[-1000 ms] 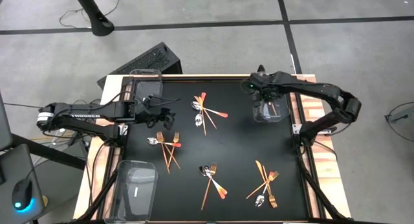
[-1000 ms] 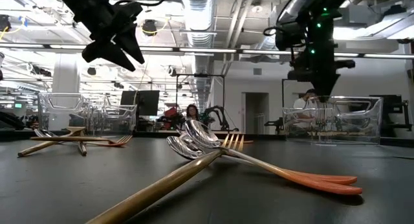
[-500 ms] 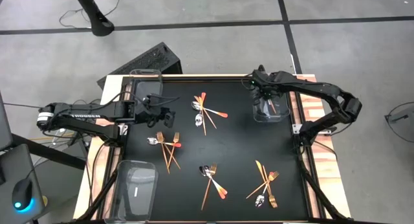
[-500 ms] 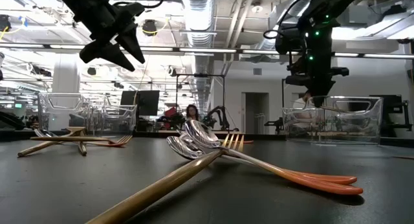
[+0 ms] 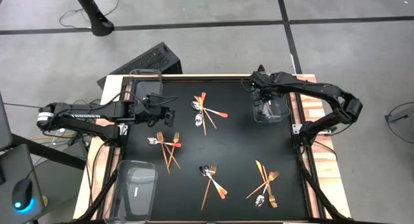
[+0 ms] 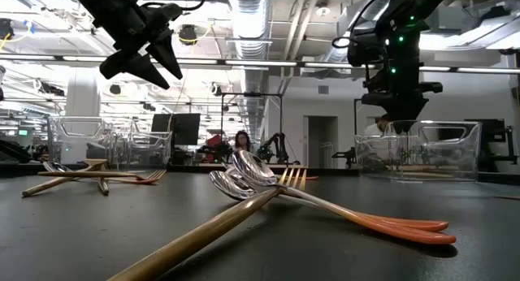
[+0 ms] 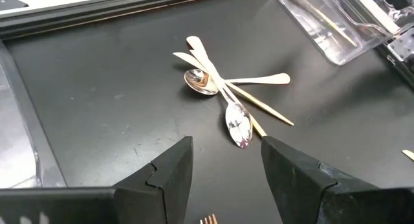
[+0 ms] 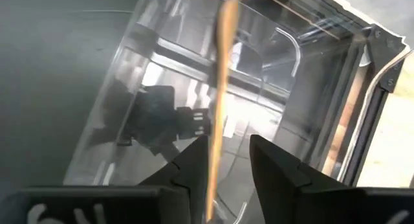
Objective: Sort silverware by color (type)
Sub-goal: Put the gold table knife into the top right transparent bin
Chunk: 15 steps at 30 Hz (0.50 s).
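The silverware lies in several small heaps on the black table: one at the far centre (image 5: 206,111), one at the left (image 5: 167,146), and two by the near edge (image 5: 212,179) (image 5: 265,185). My right gripper (image 5: 264,98) hangs over the clear bin (image 5: 272,109) at the far right, fingers parted (image 8: 229,141). A slim copper utensil (image 8: 223,68) stands blurred between them, pointing down into the bin. My left gripper (image 5: 169,115) hovers open (image 7: 228,145) above the table's left half, facing the far-centre heap (image 7: 226,94). My right gripper points steeply down over the bin. The copper utensil runs lengthwise along the inner edge of one finger (image 8: 197,162), with a gap to the other. I cannot tell whether the utensil touches that finger.
A second clear bin (image 5: 143,85) stands at the far left corner and a third (image 5: 136,188) at the near left. In the low view the near-centre heap (image 6: 268,183) fills the foreground. Bare table lies between the heaps.
My right gripper has stayed over the far-right bin and has opened its fingers there; the copper utensil now shows blurred between them.
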{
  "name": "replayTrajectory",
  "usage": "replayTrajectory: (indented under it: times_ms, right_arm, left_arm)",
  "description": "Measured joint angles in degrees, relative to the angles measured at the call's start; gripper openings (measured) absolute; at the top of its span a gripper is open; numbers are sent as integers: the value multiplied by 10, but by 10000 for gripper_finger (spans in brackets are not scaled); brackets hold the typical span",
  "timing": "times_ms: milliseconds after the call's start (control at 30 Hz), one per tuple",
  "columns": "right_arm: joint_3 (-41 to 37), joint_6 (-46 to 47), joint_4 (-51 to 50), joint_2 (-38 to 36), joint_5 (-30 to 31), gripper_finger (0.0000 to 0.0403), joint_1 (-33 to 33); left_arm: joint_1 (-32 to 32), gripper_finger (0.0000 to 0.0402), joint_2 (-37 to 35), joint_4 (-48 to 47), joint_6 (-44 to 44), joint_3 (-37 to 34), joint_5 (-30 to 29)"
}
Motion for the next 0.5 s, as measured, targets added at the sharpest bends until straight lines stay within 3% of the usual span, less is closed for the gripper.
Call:
replayTrajectory:
  times_ms: [267, 500]
  right_arm:
    - [8, 52, 0, -51, -1, 140, 48]
    - [71, 77, 5, -64, -4, 140, 95]
  left_arm:
    - [0, 171, 0, 2, 8, 0, 2]
    - [0, 171, 0, 14, 25, 0, 7]
